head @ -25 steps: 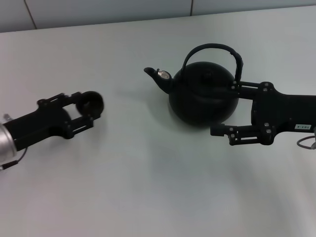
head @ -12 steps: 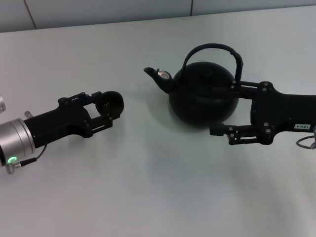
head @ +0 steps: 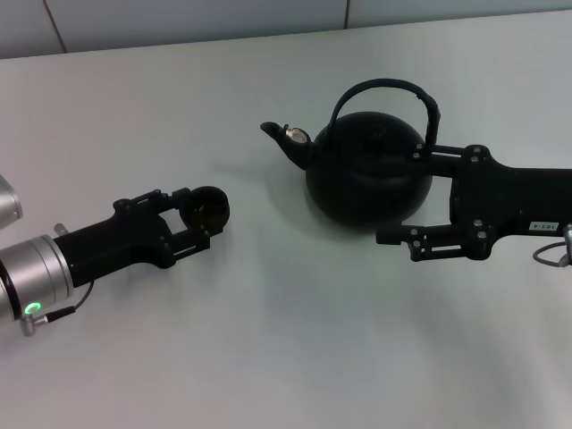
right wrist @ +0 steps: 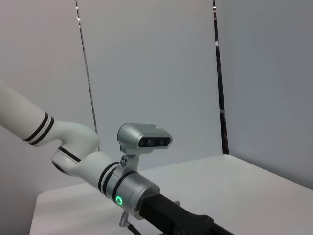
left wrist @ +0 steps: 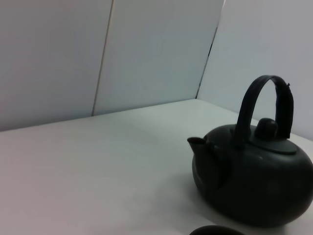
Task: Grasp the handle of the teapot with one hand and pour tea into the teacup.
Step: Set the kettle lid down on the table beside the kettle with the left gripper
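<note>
The matte-black teapot (head: 365,174) stands on the white table, spout (head: 279,136) pointing left, arched handle (head: 386,87) upright over it. My right gripper (head: 399,197) is open at the pot's right side, one finger near the handle's right foot, the other by the pot's front; it holds nothing. My left gripper (head: 200,222) is shut on the small black teacup (head: 211,206), left of the spout with a clear gap between. In the left wrist view the teapot (left wrist: 254,181) and handle (left wrist: 268,98) are close, and the teacup's rim (left wrist: 215,230) shows at the edge.
The white table (head: 286,340) runs back to a grey panelled wall (head: 197,18). The right wrist view shows only the left arm with its silver wrist camera (right wrist: 144,139) and green light.
My left gripper has carried the teacup to the right, toward the teapot, and a little nearer the front. The right gripper and the teapot have barely moved.
</note>
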`<state>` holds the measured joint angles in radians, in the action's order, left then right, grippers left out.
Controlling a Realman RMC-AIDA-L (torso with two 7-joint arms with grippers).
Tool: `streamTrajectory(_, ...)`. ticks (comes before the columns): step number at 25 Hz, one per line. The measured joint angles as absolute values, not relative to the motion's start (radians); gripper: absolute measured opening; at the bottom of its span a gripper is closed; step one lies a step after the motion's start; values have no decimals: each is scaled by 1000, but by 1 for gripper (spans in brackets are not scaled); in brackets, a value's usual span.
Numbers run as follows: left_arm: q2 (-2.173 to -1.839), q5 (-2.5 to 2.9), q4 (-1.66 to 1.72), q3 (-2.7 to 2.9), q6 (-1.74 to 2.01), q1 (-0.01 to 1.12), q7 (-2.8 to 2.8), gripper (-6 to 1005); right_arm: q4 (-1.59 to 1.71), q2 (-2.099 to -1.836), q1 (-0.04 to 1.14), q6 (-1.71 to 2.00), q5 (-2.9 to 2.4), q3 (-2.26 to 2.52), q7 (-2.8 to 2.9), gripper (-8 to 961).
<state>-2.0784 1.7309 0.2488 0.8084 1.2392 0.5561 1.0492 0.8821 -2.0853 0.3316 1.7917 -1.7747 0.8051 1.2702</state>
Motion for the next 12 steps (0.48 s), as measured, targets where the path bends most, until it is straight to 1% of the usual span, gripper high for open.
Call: streamTrajectory(12,-2078,1730,219,808,1231,552,1025,780,882,-2085,339,1792,-1775,807,1270,818)
